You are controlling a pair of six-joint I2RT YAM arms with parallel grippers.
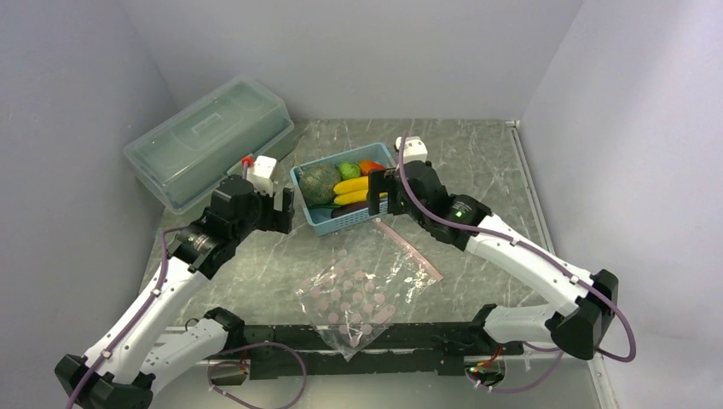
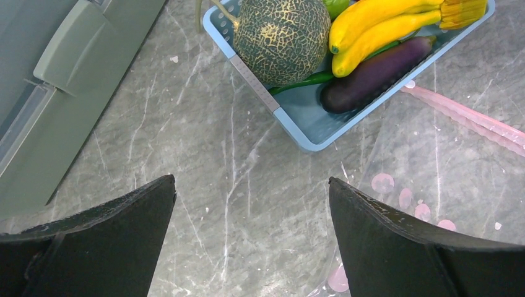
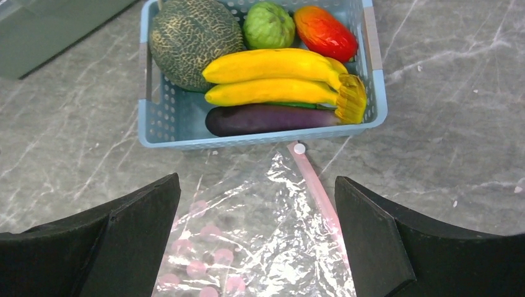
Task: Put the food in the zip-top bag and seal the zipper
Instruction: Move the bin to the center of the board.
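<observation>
Arm bases sit along the near edge of the table. Just past them, about mid-table, lies the zip-top bag, flat and crumpled, with nothing inside that we can see. Its lowest corner reaches the rail between the bases.

The zipper is the pink strip on the bag's far-right side. It runs at a slant from just beside the basket toward the right edge. A small white tab sits at the end nearest the basket. We cannot tell whether the mouth is parted or pressed shut.

All the food is in the basket, toward the far side of the table:
- bananas
- netted green melon
- small green ball
- red-orange piece
- purple aubergine, along the near wall

A lidded box stands at the far-left corner, apart from the rest.

The left jaws are wide apart and hold nothing, hanging over bare table off the basket's left corner. The right jaws are also wide apart and empty, hanging over the seam where the basket's near wall meets the bag.

We judge that loading has not begun and the first pick is still to come. Next, one arm should lift the top lip by the zipper so the mouth gapes. The other should go down into the basket. The bananas lie on top and look easiest to take. The film is limp, so it may slide or fold under a pinch.
</observation>
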